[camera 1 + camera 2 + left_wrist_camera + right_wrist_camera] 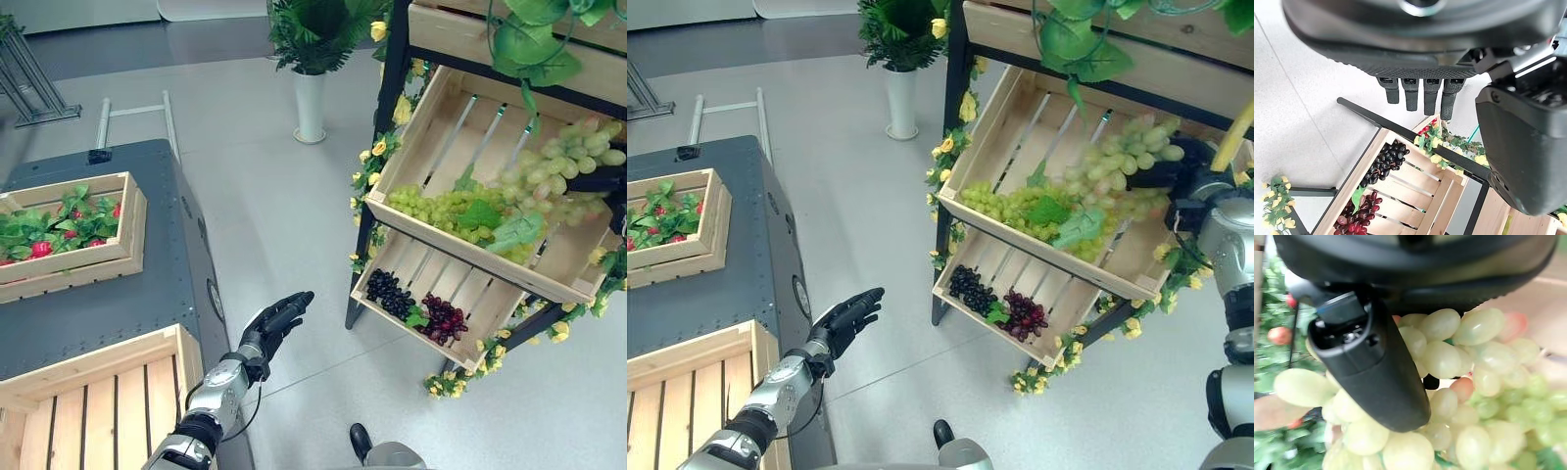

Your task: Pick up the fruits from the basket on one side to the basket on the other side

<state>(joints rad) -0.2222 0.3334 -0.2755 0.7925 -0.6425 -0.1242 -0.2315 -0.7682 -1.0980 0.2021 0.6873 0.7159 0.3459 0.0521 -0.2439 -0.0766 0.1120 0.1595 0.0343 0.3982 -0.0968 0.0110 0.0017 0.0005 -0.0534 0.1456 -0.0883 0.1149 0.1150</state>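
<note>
- Right hand (1164,172) reached into the upper tilted wooden crate (1019,122) of the black display stand (950,147), pressed against the pale green grape bunch (1122,157); its wrist view showed the thumb (1371,367) lying over the grapes, and the fingers had closed.
- Left hand (274,321) hung relaxed, fingers straight, beside the grey cabinet (108,304) bearing an empty slatted crate (93,411).
- Dark grapes (389,292) and red grapes (443,318) lay in the lower crate.
- The bunch looked soft, loose and easily bruised; cradling it near the stem seemed safest.
</note>
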